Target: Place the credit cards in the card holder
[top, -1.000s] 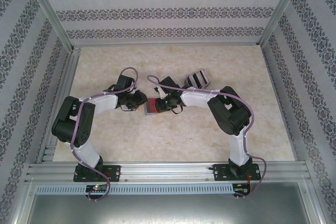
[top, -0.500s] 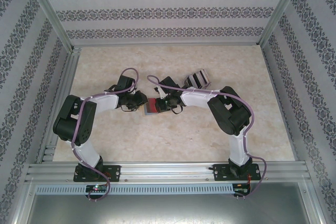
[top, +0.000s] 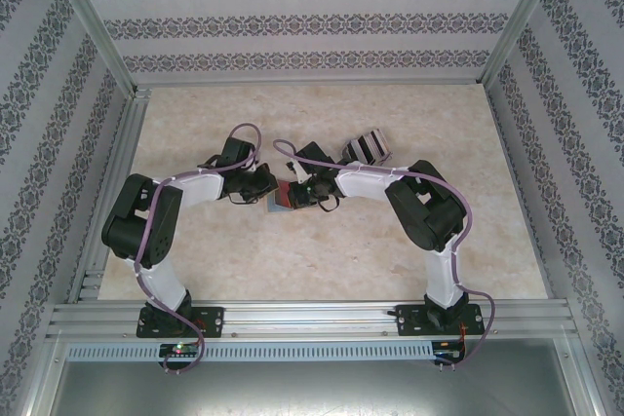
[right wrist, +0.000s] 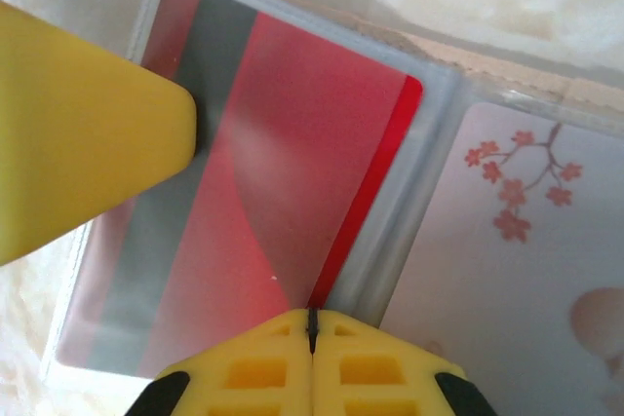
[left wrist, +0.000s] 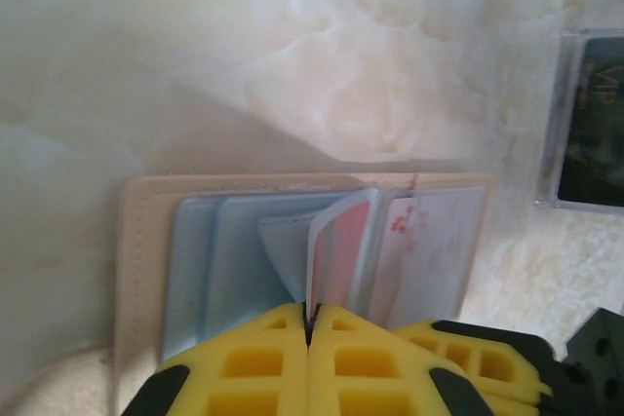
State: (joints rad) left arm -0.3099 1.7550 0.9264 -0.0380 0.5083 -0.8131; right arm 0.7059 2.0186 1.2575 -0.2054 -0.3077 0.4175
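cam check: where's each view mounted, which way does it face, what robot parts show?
Top external: above and behind the bases, looking down at the table; both arms whole.
Left wrist: on the left arm, looking past the left gripper at the open card holder.
Right wrist: close over the red card; right gripper at bottom, left gripper's finger at left.
Shared: both wrist views show the red card and blossom card.
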